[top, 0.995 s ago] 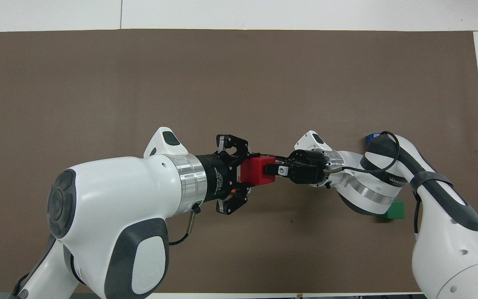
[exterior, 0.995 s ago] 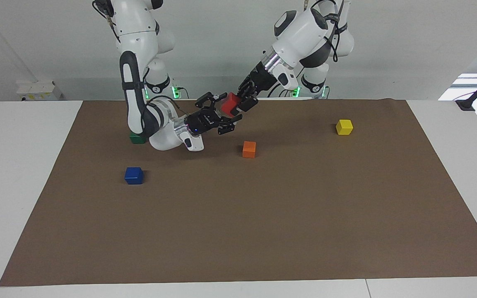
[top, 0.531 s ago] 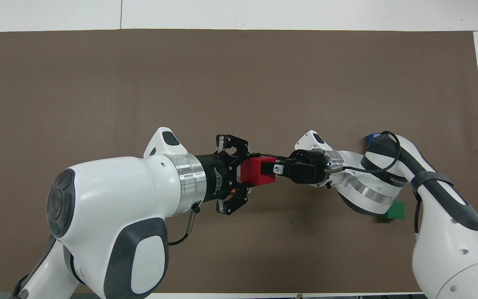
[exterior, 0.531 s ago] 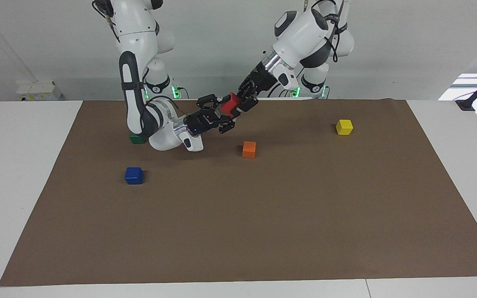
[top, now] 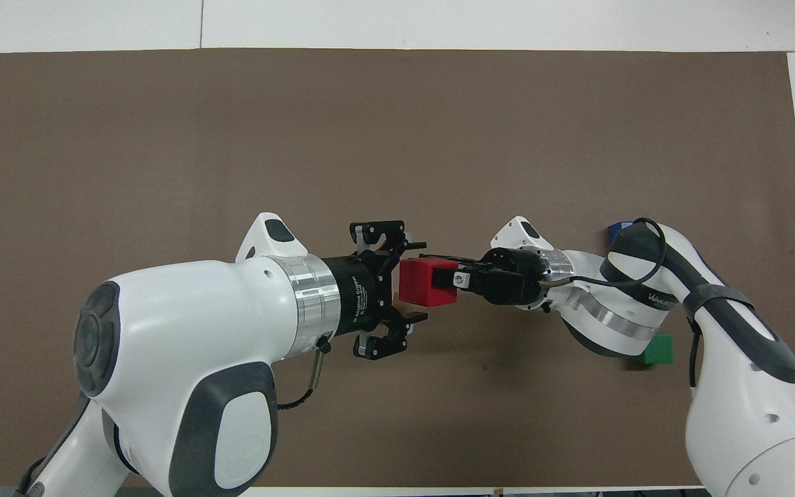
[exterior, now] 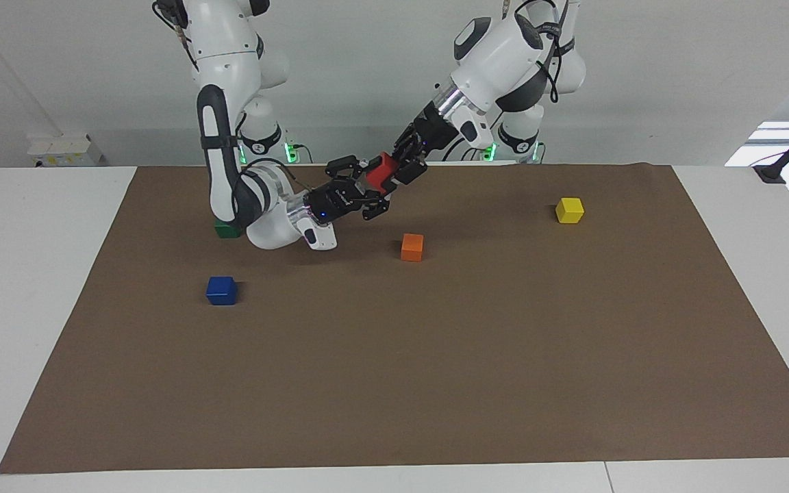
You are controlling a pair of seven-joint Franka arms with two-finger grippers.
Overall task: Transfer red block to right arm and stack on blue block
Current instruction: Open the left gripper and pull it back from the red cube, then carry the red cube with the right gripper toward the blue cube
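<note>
Mid-air over the bench, the red block (top: 427, 282) sits clamped in the right gripper (top: 454, 278) while the left gripper (top: 408, 290) stands spread open around it, so a snag as the left gripper withdraws could tug it loose, leaving the blue block (exterior: 221, 290) bare; no containers

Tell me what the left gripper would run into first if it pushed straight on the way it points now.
The left gripper would most likely meet the red block first. The block sits just ahead of its open fingers, held in the air above the mat by the right gripper, which faces it.
</note>
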